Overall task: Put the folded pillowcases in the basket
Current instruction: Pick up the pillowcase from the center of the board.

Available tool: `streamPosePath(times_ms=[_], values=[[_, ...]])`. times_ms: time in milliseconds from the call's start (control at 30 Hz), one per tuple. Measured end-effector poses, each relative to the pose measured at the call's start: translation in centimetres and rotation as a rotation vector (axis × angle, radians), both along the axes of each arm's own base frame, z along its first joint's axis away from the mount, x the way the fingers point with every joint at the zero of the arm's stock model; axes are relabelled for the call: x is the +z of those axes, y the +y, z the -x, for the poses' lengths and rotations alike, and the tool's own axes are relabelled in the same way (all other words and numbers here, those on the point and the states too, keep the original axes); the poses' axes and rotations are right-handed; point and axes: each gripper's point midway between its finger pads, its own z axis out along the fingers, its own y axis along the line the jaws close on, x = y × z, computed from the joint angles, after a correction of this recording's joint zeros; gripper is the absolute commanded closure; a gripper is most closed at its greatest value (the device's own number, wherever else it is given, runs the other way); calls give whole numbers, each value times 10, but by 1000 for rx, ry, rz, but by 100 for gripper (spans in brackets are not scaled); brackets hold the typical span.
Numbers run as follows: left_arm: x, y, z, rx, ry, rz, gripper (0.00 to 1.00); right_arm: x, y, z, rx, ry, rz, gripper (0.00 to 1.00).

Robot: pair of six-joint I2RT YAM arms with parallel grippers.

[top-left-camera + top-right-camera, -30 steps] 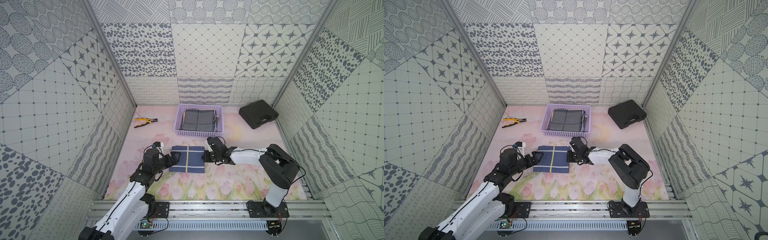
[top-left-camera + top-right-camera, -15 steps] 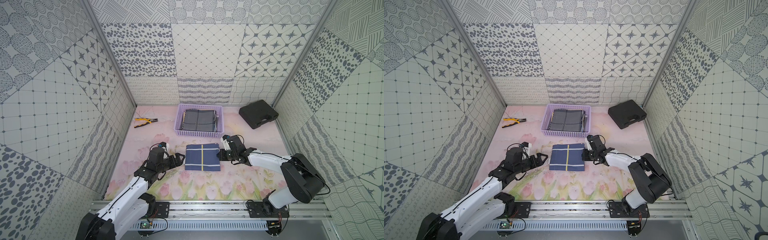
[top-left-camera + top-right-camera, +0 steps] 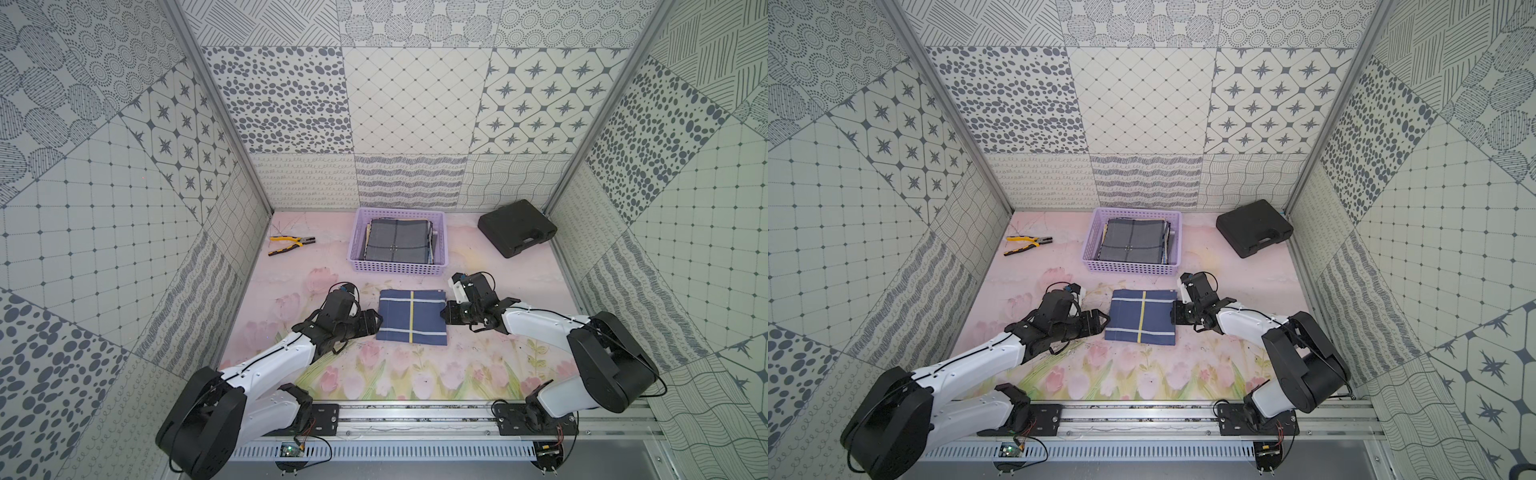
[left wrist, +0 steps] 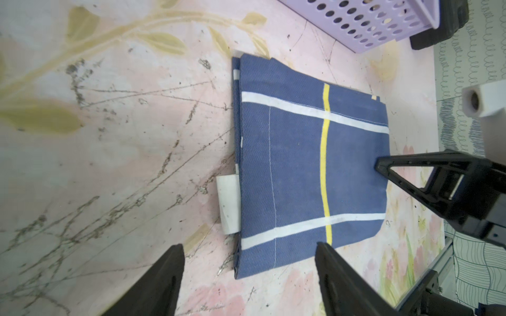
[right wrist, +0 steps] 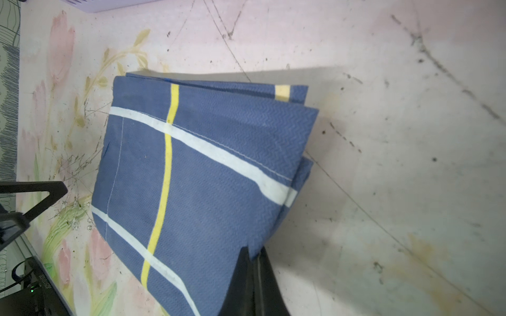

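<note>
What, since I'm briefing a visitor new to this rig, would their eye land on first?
The blue folded pillowcase with white and yellow stripes, lying flat on the flowery table mid-scene. The right gripper is shut on one edge of it, while the open left gripper faces the opposite edge. Behind it sits the lilac basket, already holding grey folded cloth.

Bare mat (image 3: 365, 286) strip between pillowcase (image 3: 412, 316) and basket (image 3: 399, 270) front wall, passable; basket holds stacked folded cloths (image 3: 397, 241). At back, pliers (image 3: 291, 244) and black case (image 3: 516, 227) well off to sides.
</note>
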Motion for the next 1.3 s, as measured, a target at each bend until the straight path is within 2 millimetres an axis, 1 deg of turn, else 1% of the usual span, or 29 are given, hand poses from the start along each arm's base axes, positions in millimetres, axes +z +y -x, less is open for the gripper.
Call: streamPosePath(times_ms=[267, 533, 767, 833, 1033, 1200, 1300], values=[[-15, -11, -17, 1, 8, -64, 38, -1, 0, 0, 0, 1, 1, 100], [-33, -22, -34, -4, 27, -108, 48, -1, -1, 0, -2, 1, 1, 100], [-38, -31, -48, -5, 4, -106, 71, -1, -1, 0, -1, 1, 1, 100], [-39, -33, -49, -4, 2, -105, 80, -1, -1, 0, -1, 2, 1, 100], [-42, -34, -51, -2, 1, -108, 100, -1, 0, 0, 0, 3, -1, 100], [-40, -35, -50, -5, -4, -104, 100, -1, -1, 2, -1, 4, -2, 100], [-36, -35, -48, -7, -11, -100, 100, 3, -2, 3, -3, -4, -8, 100]])
